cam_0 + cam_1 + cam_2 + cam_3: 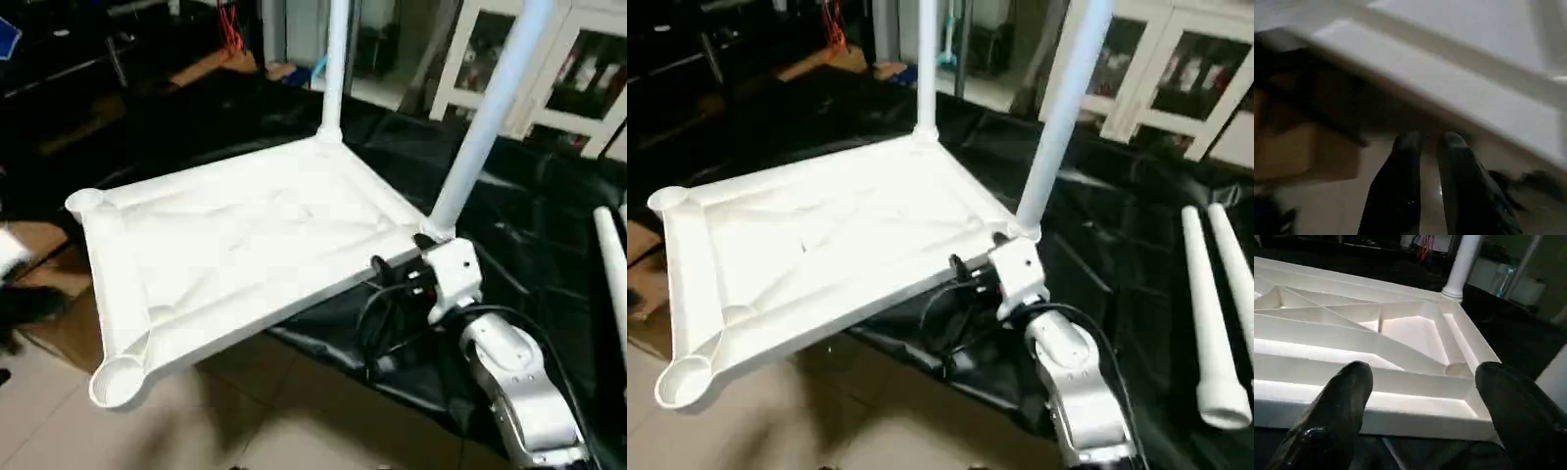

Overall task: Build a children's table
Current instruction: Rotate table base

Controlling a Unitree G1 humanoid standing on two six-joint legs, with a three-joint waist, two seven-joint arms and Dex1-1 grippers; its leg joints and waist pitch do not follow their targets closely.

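The children's table top lies upside down, ribs up, partly over a black sheet, so its corner sockets are free for legs. Nearest, at about 7 o'clock, an empty socket waits. The left gripper hovers below the edge with narrow jaws, holding nothing. At 4 o'clock the right gripper has wide jaws spread along the outer side of the rim, probably to steady it. Two screwed-in legs stand farther; spare legs lie at 3 o'clock.
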